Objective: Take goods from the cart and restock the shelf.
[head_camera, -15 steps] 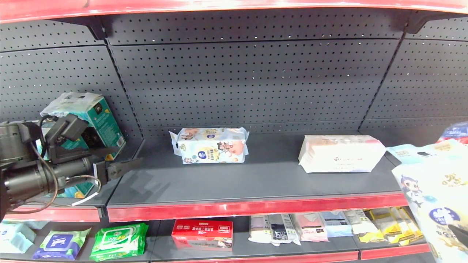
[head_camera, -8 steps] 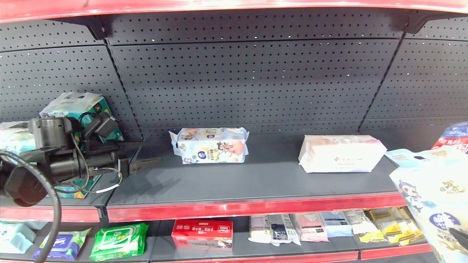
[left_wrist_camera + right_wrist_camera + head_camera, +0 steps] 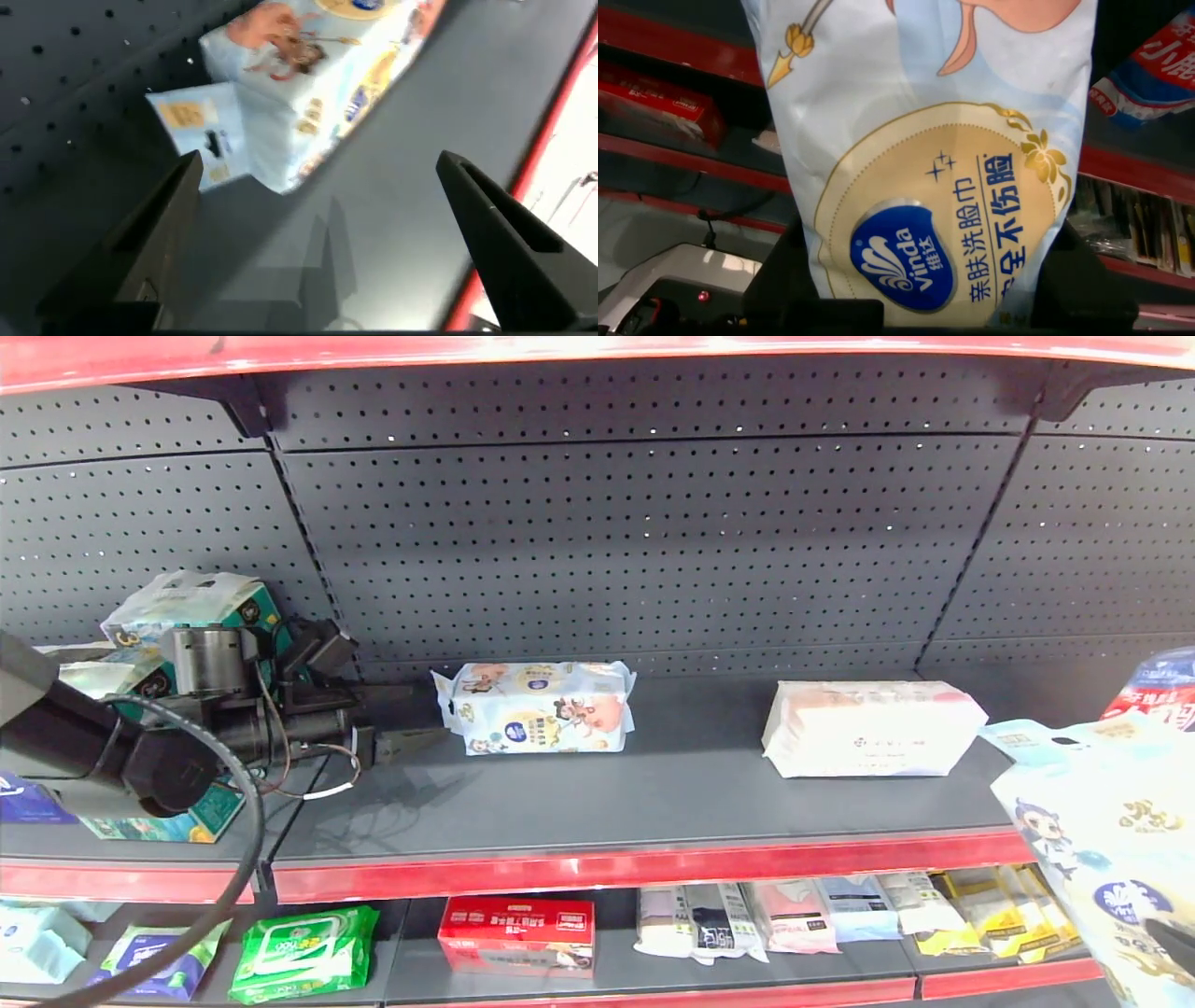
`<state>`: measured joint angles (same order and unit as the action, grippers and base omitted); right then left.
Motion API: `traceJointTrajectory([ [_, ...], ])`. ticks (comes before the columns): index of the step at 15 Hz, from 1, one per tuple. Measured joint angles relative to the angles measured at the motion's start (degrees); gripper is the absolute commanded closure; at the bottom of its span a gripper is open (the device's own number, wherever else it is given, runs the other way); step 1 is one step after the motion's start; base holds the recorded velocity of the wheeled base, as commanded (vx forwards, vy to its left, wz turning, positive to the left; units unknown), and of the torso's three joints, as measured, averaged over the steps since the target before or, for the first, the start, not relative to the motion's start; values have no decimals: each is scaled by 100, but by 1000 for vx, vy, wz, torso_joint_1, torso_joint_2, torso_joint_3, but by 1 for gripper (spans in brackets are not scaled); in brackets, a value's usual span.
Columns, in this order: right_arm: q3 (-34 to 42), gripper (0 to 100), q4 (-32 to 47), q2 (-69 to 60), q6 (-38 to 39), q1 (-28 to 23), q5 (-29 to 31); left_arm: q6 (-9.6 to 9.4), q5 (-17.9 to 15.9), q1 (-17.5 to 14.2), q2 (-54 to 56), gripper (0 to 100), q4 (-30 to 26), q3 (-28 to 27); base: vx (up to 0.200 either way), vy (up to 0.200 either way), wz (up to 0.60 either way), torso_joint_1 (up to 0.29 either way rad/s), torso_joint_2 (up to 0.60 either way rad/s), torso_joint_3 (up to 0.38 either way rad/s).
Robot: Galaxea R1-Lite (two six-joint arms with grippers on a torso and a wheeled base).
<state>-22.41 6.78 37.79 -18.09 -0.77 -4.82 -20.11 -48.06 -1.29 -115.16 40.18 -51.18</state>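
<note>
A pale blue tissue pack with cartoon print (image 3: 537, 707) lies on the dark middle shelf (image 3: 653, 784); it also shows in the left wrist view (image 3: 308, 84). My left gripper (image 3: 415, 714) hovers low over the shelf just left of that pack, open and holding nothing, its fingers (image 3: 159, 252) spread wide before the pack's end. At the lower right, a large pale blue cartoon pack (image 3: 1111, 840) hangs in front of the shelf, with my right gripper (image 3: 943, 303) shut on it; the pack (image 3: 943, 177) hides most of the fingers.
A white wrapped pack (image 3: 868, 726) lies on the shelf's right part. Green boxes (image 3: 219, 611) stand behind my left arm. A red shelf lip (image 3: 653, 863) runs along the front. The lower shelf carries wipes (image 3: 303, 952), a red box (image 3: 516, 933) and several packets.
My left arm has swung right and deeper over the shelf, bringing the open gripper up to the cartoon pack's left end. The right-hand pack has barely shifted.
</note>
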Motion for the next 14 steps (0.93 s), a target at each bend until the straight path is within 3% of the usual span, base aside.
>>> traceJointTrajectory([
  [5,17,100,0,38,-9,13,9,-73,-230,22,-273,0,-15,-295,0,0,0,0,0,0],
  [11,15,100,0,115,-35,41,22,-605,-650,9,-653,0,-13,-651,0,0,0,0,0,0],
  [14,15,100,0,129,-35,41,26,-651,-753,-2,-870,0,-13,-998,0,0,0,0,0,0],
])
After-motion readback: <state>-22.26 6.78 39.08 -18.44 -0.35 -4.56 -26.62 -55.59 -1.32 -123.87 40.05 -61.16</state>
